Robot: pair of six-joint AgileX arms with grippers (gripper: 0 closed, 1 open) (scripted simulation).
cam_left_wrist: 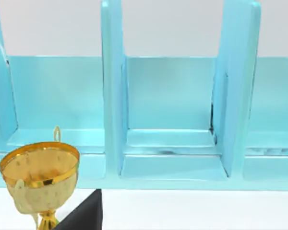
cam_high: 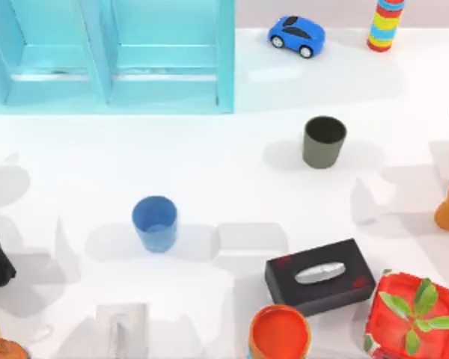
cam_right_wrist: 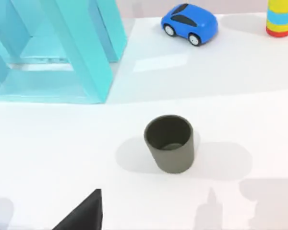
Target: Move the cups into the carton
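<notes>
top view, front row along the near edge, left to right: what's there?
Clear box → orange container → black tissue box → red plant pot.

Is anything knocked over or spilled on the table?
Nothing looks knocked over or spilled. The blue cup and the grey-olive cup both stand upright with their mouths up, out on the open table, not yet in the light blue carton. The black tissue box lies at a slant, which seems harmless.
</notes>
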